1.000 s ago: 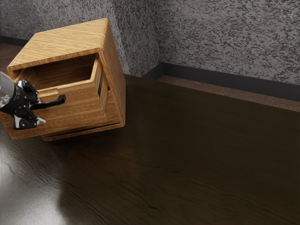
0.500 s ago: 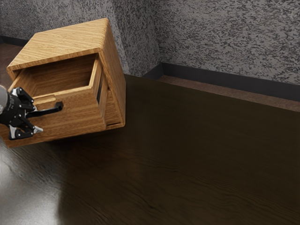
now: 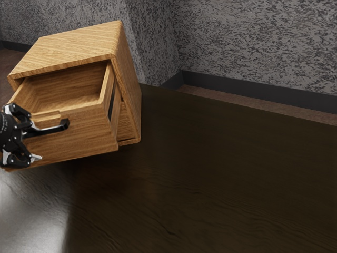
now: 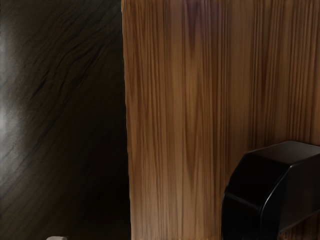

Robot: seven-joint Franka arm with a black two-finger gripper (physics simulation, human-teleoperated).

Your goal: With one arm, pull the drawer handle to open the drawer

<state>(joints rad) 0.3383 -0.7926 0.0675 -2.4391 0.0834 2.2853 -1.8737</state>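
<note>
A wooden cabinet (image 3: 73, 47) stands at the exterior view's upper left, its single drawer (image 3: 79, 134) pulled well out so the hollow inside shows. The drawer handle (image 3: 46, 114) is a thin black bar on the drawer front. My black gripper (image 3: 59, 122) comes in from the left edge and is open around that handle. In the wrist view the drawer front (image 4: 190, 100) runs close before the hand, with the black handle on it.
The cabinet rests on a dark wooden table (image 3: 210, 184) that stretches across the exterior view's right and front; the same dark table (image 4: 60, 125) shows beside the drawer front in the wrist view. A rough grey wall (image 3: 253, 37) with a dark baseboard lies behind.
My gripper has drawn back toward the exterior view's left, and the drawer has slid further out of the cabinet with it. The cabinet itself has stayed put.
</note>
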